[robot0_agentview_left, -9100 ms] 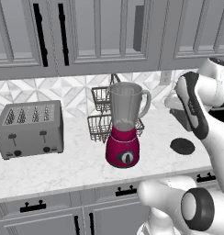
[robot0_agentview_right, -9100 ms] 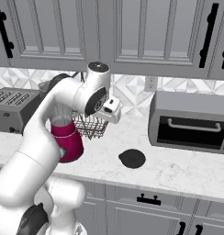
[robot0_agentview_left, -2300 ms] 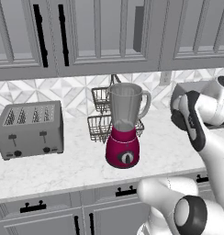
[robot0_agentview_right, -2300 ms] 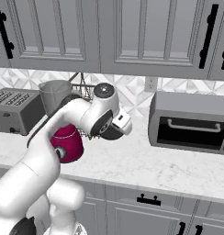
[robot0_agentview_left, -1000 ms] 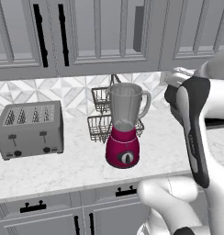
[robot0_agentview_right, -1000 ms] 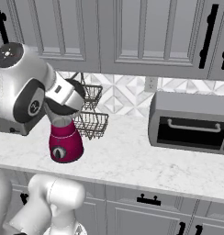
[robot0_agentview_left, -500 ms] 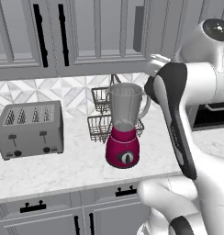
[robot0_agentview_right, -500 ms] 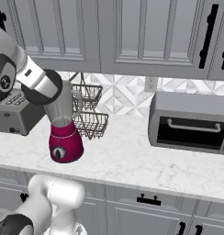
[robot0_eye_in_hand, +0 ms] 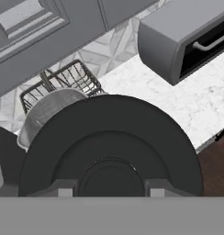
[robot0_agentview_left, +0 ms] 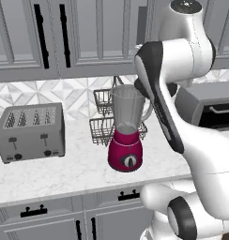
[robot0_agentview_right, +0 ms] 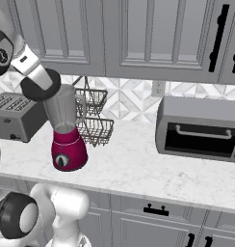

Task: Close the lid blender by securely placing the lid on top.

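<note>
The blender (robot0_agentview_left: 127, 129) stands on the counter, with a magenta-red base (robot0_agentview_right: 68, 151), a black dial and a clear greyish jar (robot0_agentview_right: 64, 108) open at the top. My gripper (robot0_agentview_right: 38, 77) is shut on the black round lid (robot0_agentview_right: 41, 85), which hangs tilted just above and to the left of the jar's rim. In the hand view the lid (robot0_eye_in_hand: 109, 147) takes up the lower middle, and the jar's rim (robot0_eye_in_hand: 47, 110) peeks out beyond its upper left edge. My own forearm hides the gripper in the left base view.
A grey four-slot toaster (robot0_agentview_left: 30, 131) sits left of the blender. A two-tier wire basket (robot0_agentview_left: 103, 115) stands right behind it. A grey toaster oven (robot0_agentview_right: 201, 127) is on the counter to the right. Wall cabinets (robot0_agentview_right: 138, 34) hang close overhead.
The arm has swung from the right side of the counter to the left, carrying the lid up and over to the blender jar. The blender has not moved.
</note>
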Tool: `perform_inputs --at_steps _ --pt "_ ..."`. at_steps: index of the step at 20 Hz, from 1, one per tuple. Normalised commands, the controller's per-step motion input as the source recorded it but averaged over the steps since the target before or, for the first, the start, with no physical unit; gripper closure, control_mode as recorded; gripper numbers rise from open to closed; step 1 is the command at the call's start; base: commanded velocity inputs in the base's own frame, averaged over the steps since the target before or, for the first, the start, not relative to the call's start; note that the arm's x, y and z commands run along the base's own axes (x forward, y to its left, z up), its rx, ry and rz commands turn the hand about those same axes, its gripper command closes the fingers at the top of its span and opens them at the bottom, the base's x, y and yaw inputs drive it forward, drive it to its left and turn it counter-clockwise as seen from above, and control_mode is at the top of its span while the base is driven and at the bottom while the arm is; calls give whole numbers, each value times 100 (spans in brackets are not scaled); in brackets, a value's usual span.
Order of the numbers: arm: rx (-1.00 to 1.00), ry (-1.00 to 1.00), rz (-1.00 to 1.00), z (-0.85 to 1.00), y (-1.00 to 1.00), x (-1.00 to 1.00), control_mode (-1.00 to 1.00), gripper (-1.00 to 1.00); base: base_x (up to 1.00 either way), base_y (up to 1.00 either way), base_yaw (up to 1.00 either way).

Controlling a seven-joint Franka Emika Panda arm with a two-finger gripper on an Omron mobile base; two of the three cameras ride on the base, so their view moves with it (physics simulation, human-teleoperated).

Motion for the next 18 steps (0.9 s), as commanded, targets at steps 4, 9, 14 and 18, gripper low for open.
perform_inputs --at_steps 4,9,14,18 --pt "0 14 -9 0 19 40 -100 100 0 0 0" --pt "0 13 -10 0 30 31 -100 100 0 0 0" --pt "0 13 -3 -8 7 25 -100 100 0 0 0" --pt "0 7 0 -17 0 12 -100 100 0 0 0"
